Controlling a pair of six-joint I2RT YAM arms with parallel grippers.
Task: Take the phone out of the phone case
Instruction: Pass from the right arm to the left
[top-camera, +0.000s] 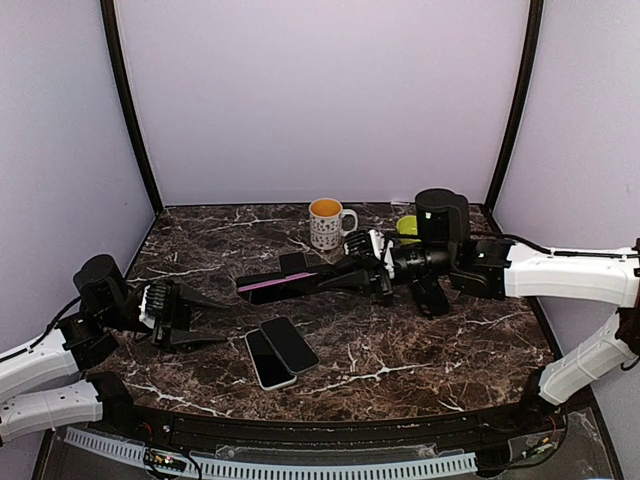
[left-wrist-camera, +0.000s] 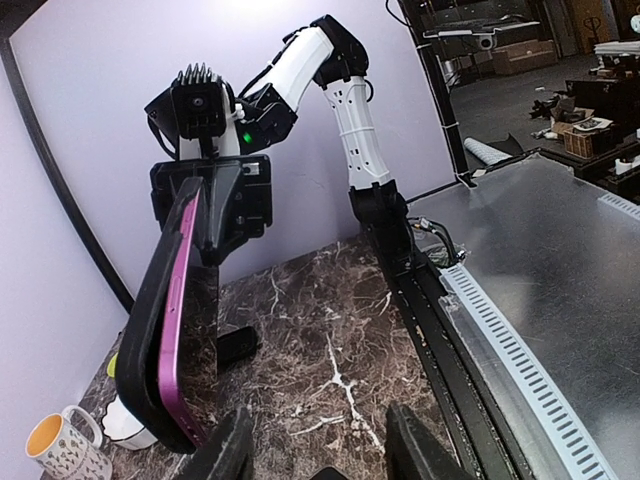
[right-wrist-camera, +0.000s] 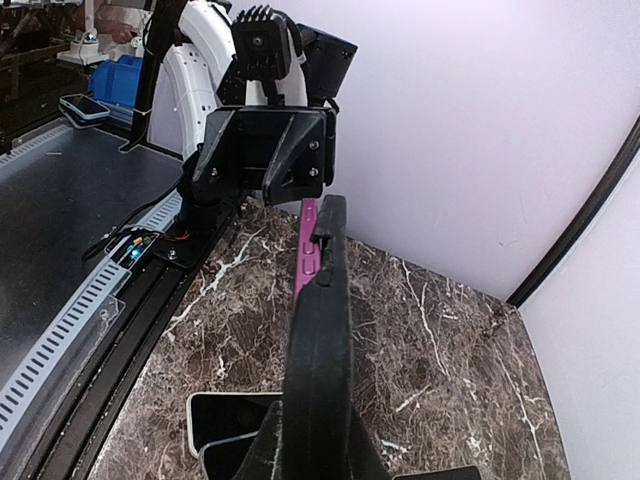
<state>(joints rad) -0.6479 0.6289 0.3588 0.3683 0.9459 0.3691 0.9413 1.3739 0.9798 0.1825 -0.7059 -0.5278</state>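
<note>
- The right fingers (top-camera: 358, 275) were shut tight on one end of the case (left-wrist-camera: 147, 335), holding it up off the worktop (top-camera: 450, 340).
- The pink phone (left-wrist-camera: 178, 320) sat inside the black case. It was not out yet.
- From above, the case lay long-ways from 3 o'clock to 9 o'clock, standing on its thin edge. Its free end pointed at the left arm.
- The left fingers (top-camera: 200, 300) were open with nothing between them. The free end of the case was near them, at about 2 o'clock, but not touching.
- The right arm had the case, so I think the left arm had to do the pulling. It would need to go up and over to 2 o'clock and pinch the free end.
- I think the pull would go along the long way of the case, toward 9 o'clock.
- Two other phones (top-camera: 280, 350) lay flat side by side on the worktop, at 6 o'clock from the held case.
- A mug (top-camera: 330, 222) stood at 12 o'clock from the case. It looked yellow-orange inside; I could not tell whether that was a drink.
</note>
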